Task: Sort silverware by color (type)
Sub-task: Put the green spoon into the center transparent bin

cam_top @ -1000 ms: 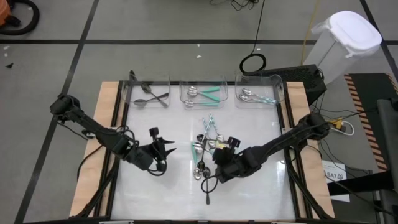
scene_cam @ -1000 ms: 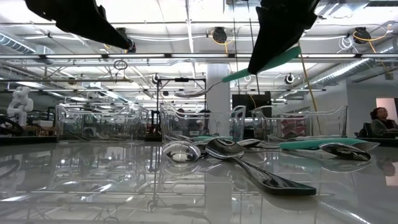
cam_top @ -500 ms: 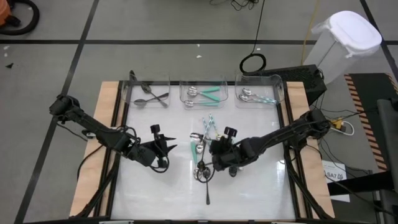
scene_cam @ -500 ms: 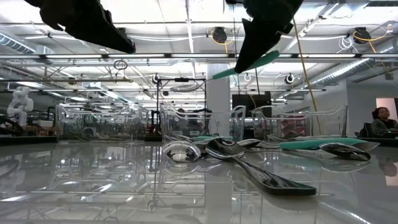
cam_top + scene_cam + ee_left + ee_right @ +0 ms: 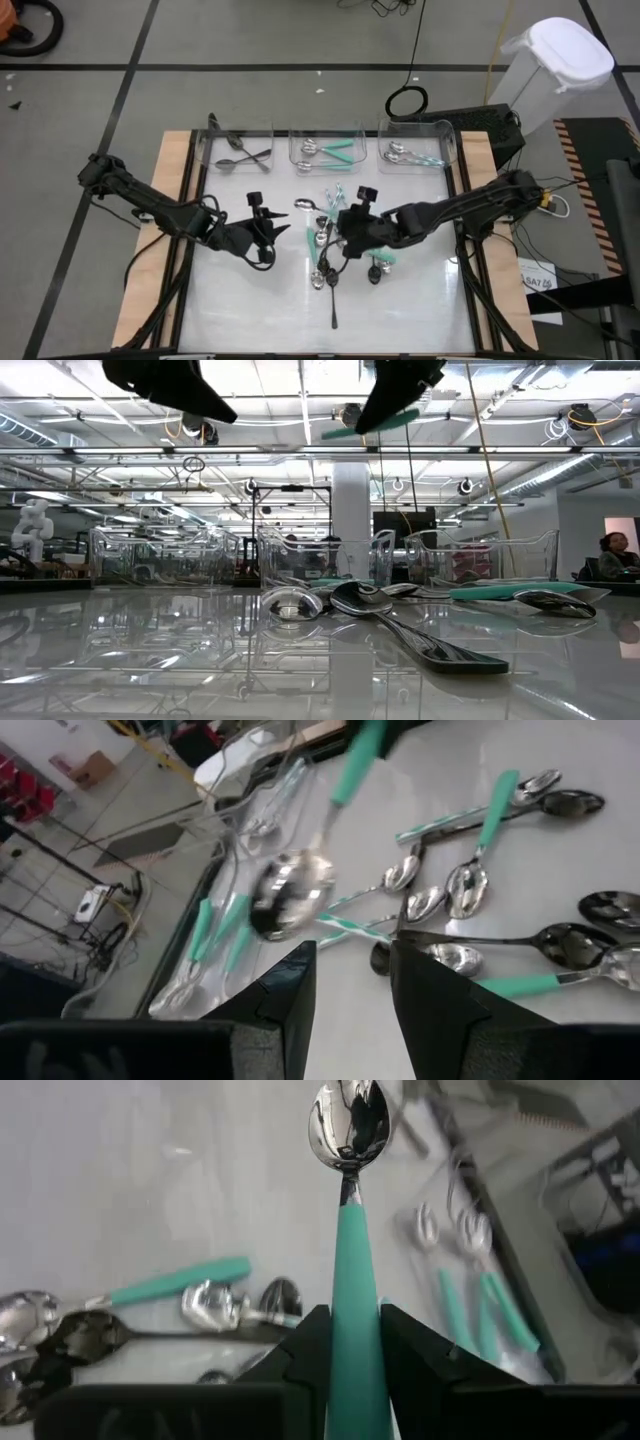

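One teal-handled spoon [image 5: 347, 1210] sits clamped in right claw [image 5: 347, 1342].

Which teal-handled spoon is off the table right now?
The teal spoon clamped in the right gripper, held in the air above the pile. The other teal ones lie on the table or in the middle bin.

The right gripper [image 5: 330, 212], clamped on a teal-handled spoon [image 5: 349, 1250], has risen and swung away from the near end of the spoon pile [image 5: 330, 255] toward the middle bin [image 5: 326, 147]. The spoon's bowl now hangs between pile and bin. The left gripper [image 5: 283, 232] has edged closer to the pile.
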`<state>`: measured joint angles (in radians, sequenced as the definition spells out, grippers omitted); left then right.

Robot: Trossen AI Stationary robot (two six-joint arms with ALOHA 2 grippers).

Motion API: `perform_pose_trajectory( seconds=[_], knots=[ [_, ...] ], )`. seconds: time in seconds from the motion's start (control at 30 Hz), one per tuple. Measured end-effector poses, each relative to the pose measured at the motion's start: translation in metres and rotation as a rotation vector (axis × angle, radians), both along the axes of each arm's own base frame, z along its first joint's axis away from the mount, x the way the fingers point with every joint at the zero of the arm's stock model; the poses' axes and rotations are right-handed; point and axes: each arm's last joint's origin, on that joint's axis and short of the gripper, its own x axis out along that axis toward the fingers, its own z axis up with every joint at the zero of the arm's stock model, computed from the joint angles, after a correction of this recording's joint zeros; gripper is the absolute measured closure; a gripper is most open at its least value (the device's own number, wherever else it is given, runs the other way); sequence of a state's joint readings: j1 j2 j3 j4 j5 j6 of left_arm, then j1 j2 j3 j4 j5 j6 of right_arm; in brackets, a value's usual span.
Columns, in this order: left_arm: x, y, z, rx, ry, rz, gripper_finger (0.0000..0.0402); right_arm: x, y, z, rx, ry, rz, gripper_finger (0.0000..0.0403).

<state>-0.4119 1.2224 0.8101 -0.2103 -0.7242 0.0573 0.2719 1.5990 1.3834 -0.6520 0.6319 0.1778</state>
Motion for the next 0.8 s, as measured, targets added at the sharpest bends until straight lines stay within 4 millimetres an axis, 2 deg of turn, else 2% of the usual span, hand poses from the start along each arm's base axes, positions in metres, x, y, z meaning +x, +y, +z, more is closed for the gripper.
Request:
perform_pose_trajectory(
  seconds=[0.5, 0.8],
  knots=[
    [0.005, 0.014, 0.000, 0.054, 0.033, 0.018, 0.0270, -0.006, -0.041, 0.040, -0.106, -0.087, 0.092, 0.0336],
    [0.008, 0.027, 0.000, 0.112, 0.059, 0.036, 0.0270, -0.008, -0.079, 0.058, -0.102, -0.143, 0.208, 0.0336]
  ],
)
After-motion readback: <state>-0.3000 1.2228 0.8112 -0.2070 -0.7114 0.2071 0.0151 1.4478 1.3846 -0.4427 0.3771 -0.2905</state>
